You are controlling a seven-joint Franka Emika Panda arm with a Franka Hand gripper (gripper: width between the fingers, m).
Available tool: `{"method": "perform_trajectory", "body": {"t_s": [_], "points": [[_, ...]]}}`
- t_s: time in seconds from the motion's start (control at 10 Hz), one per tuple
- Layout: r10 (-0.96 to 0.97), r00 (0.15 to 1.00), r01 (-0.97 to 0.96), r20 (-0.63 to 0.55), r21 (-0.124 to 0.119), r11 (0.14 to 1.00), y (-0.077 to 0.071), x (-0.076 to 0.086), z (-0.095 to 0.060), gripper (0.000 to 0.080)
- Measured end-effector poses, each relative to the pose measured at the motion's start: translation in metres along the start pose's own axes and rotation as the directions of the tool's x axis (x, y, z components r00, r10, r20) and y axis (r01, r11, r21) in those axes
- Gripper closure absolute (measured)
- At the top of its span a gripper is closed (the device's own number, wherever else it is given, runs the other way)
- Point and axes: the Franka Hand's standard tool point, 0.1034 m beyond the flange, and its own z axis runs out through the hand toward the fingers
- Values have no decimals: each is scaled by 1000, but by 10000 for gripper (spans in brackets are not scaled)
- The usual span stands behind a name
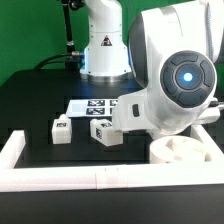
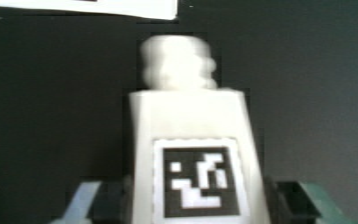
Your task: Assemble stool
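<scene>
**A:** Exterior view?
**B:** Round seat (image 1: 185,150) lower right; a loose leg (image 1: 62,130) lower left; the arm (image 1: 175,85) apparently hides the grasp.
**A:** Wrist view?
**B:** The gripper (image 2: 197,205) is closing on a tagged leg (image 2: 190,120), fingers (image 2: 91,200) at its flat sides. I judge it rigid, light, slick plastic.

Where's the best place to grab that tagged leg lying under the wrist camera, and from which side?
Take the leg across its blocky tagged body, slanting in from above, jaws on the two flat side faces. It lies flat, tag up, and the ridged round peg would likely slip.
</scene>
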Motion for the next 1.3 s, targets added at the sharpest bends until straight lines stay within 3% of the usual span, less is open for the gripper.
{"method": "perform_trajectory", "body": {"t_s": [0.6, 0.9, 1.0, 1.1, 1.2, 1.3], "points": [[-2, 1000, 2, 1, -1, 1000, -1, -1, -2, 464], [-106, 992, 106, -71, -13, 994, -10, -32, -68, 462], [-118, 990, 117, -81, -16, 993, -10, -39, -77, 462], [-114, 990, 113, -85, -14, 994, -10, -37, -75, 462], [-75, 982, 83, -171, 36, 996, -12, -16, -65, 462], [-73, 974, 82, -216, 32, 996, -10, -17, -64, 462]]}}
